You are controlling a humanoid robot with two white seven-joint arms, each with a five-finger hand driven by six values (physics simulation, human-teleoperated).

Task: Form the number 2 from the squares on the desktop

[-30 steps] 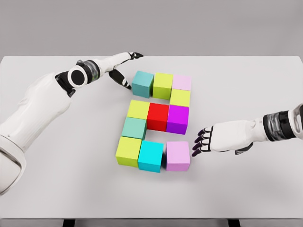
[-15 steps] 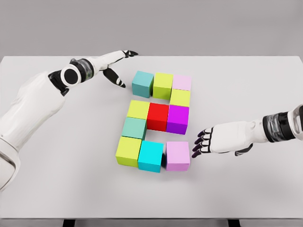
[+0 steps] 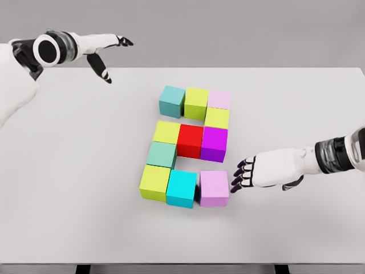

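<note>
Eleven cubes [image 3: 190,141] form a 2 on table [image 3: 68,188].

The left arm [image 3: 23,74] runs off the picture's left edge, so only its forearm, wrist and hand show. The right arm [image 3: 336,155] is cut by the right edge just past the wrist cuff. On the right hand [image 3: 265,173], the fingertips [image 3: 238,176] sit just beside the pale pink cube [image 3: 214,187]; whether they touch it cannot be told. The thumb is mostly hidden under the palm. The table [image 3: 68,217] loses both lower corners to the frame, and its legs show only as 2 dark stubs at the bottom edge.
</note>
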